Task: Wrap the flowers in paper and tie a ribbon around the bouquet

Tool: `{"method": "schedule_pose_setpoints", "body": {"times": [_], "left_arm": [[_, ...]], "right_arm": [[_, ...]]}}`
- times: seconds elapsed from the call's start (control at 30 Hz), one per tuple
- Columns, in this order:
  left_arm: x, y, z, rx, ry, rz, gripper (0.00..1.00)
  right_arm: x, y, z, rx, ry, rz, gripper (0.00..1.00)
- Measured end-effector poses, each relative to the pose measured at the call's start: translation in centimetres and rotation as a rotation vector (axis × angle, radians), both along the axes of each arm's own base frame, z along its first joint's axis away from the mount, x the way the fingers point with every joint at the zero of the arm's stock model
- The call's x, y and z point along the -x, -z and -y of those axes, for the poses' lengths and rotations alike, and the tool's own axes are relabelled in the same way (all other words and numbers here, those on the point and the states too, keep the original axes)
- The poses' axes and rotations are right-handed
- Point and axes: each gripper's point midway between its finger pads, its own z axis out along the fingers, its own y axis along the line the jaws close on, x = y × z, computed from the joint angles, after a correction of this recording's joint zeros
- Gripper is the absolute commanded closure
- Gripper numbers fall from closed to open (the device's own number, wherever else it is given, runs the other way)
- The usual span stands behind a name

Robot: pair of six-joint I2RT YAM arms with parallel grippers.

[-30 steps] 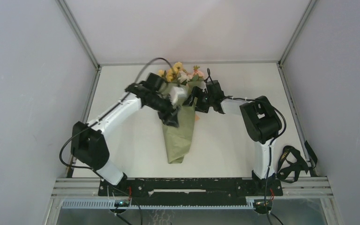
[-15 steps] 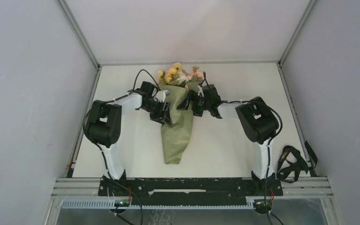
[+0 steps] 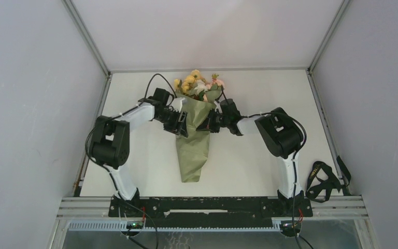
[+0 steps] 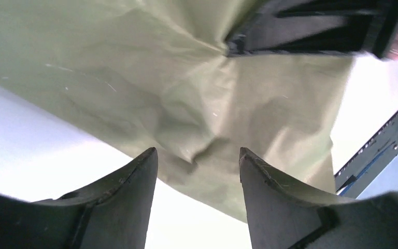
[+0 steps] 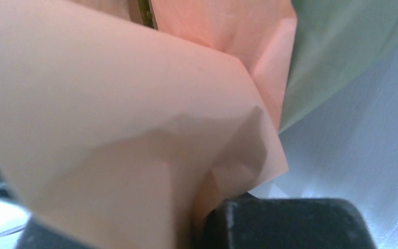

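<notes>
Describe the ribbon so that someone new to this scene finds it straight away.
Start at the white table, then go to its near right corner, beside the base of the right arm. The ribbon lies there in a loose black heap of loops. Unlike the thin round cables on the arms, it is a flat band.

- paper (image 5: 134, 119): peach side fills most of frame, curled & creased
- green side shows top R
- black finger (image 5: 285, 223) at btm, paper edge tucked against it
- pale table (image 5: 363, 155) at R
</notes>
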Motion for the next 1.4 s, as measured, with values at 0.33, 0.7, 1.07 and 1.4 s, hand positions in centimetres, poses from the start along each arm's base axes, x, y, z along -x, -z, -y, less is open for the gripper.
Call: {"method": "schedule_pose_setpoints", "body": {"times": [0.33,0.7,1.07,1.4], "left_arm": [[4.9,-10.9,3.7,-0.129,0.317,0.463,0.00],[7.5,-7.2,4.4,-0.504,0.457,0.654,0.00],[3.7,-4.0,1.3,-0.844,0.437,0.816,0.03],[2.9,-2.6,1.1,-0.927,0.476,0.839,0.87]], "right_arm": [[0.4,-2.3,-1.4,-0.020,0.062,-0.025,1.00],[-0.1,-7.2,-2.2,-0.063,0.188,-0.009,1.00],[0.0,-6.9,-2.3,-0.062,0.228,-0.055,1.00],[0.5,-5.4,-2.1,-0.026,0.210,-0.075,1.00]]}}
